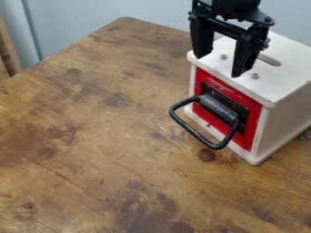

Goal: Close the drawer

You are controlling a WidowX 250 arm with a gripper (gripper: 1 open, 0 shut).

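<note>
The red drawer (pixel 224 108) sits inside the white cabinet box (pixel 279 98) at the right of the wooden table. Its red front with the black plate looks flush with the box's face. Its large black loop handle (pixel 201 122) sticks out to the left and rests low over the table. My black gripper (pixel 223 57) hangs above the box's top near its left edge, fingers (pixel 198 44) spread apart and holding nothing. It is above the drawer and clear of the handle.
The wooden table (pixel 97 136) spreads to the left and front. The box's top has a slot (pixel 270 61). A pale wall stands behind, with a wooden post (pixel 7 36) at the far left.
</note>
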